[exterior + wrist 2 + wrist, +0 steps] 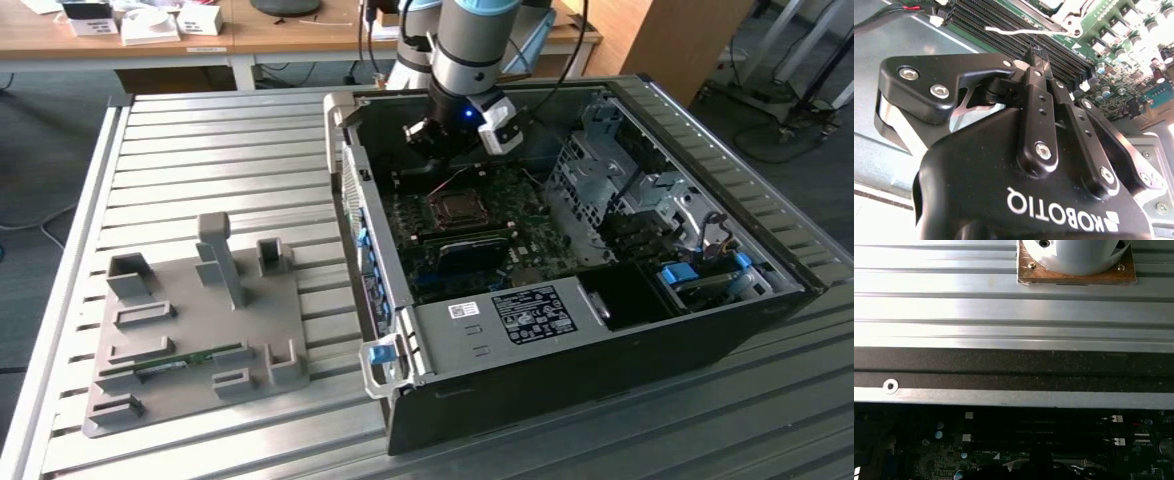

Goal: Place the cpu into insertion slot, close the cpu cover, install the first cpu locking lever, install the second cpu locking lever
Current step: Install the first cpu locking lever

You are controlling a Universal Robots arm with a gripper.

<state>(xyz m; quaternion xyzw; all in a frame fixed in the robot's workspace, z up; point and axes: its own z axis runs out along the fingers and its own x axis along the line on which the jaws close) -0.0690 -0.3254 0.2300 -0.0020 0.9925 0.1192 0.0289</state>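
The cpu cover [461,193] lies on the socket in the middle of the motherboard [534,205]. In the exterior view it is just beside the gripper [445,155], on the side toward the camera. I cannot tell what sits in its window.

In the second wrist view the gripper [1040,54] is clenched. Its two black fingers [1037,105] are pressed together with nothing seen between them, and the tips hang just over the black memory slots [999,27]. Near the tips a thin wire cpu locking lever [1019,31] runs across the slots to a hooked metal corner of the socket [1069,22]. Whether the tips touch the wire cannot be told. White lettering [1054,215] on the gripper body appears upside down there.

The arm reaches down into the open computer case [747,335]. The case's wall on the exterior view's left [350,200] stands near the socket, and a grey drive cage [601,170] rises on the exterior view's right. Above the board the case is open.

A dark printed label [534,313] and a small white sticker [463,310] sit on the grey metal box at the near end, their print too small to read. A blue latch [382,352] marks the near corner.

The case rests on a ribbed aluminium desk [214,150]. Well apart, on the exterior view's left, a grey fixture tray [174,300] holds a green memory stick [180,362].

In the first wrist view the desk's ribs [1004,310] run alongside the case's black edge [1004,367].
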